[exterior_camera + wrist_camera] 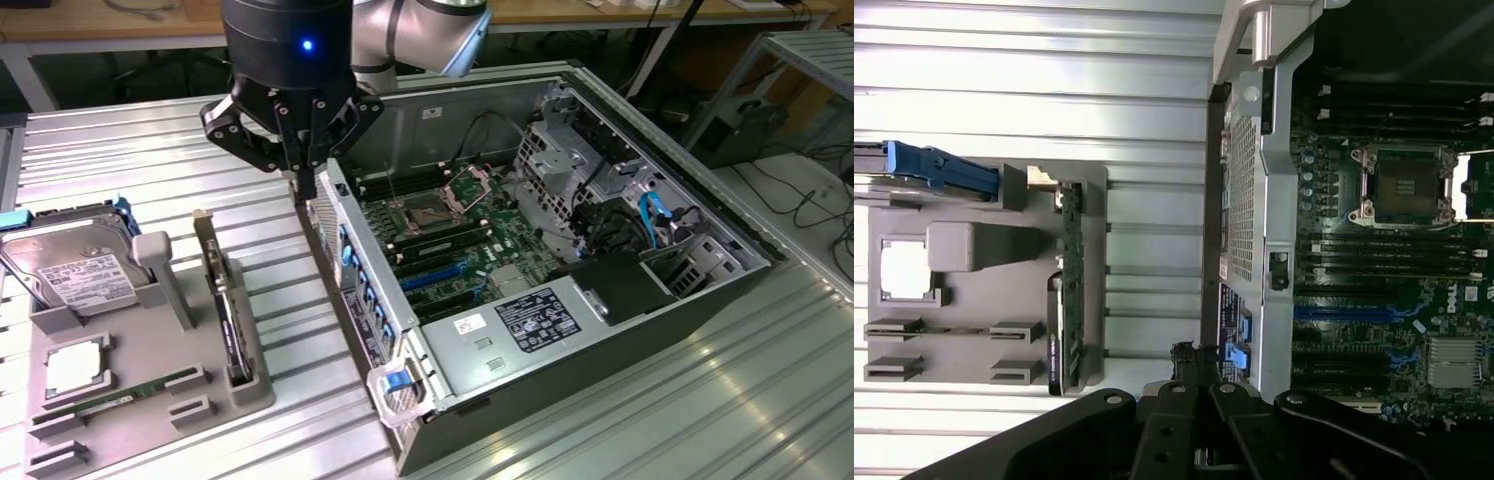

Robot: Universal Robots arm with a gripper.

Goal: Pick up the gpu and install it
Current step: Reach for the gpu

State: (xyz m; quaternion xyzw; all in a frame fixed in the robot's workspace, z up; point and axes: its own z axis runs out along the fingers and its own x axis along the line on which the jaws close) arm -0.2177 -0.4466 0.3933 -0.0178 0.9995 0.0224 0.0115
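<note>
hand (304, 185) fingers pressed together, above rear edge of open pc case (461, 115), exterior view: gpu (230, 310) on edge in grey holder (187, 350) at hand's 7 o'clock, on bench (120, 160)

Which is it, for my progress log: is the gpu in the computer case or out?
Out. The gpu stands on edge in the grey holder beside the case.

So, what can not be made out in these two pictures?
- gpu: edge-on in the gray holder in both views; its fan side is hidden.
- Label on the computer case, exterior view: print too small to read.
- Motherboard, wrist view: part hidden behind the gripper.
</note>
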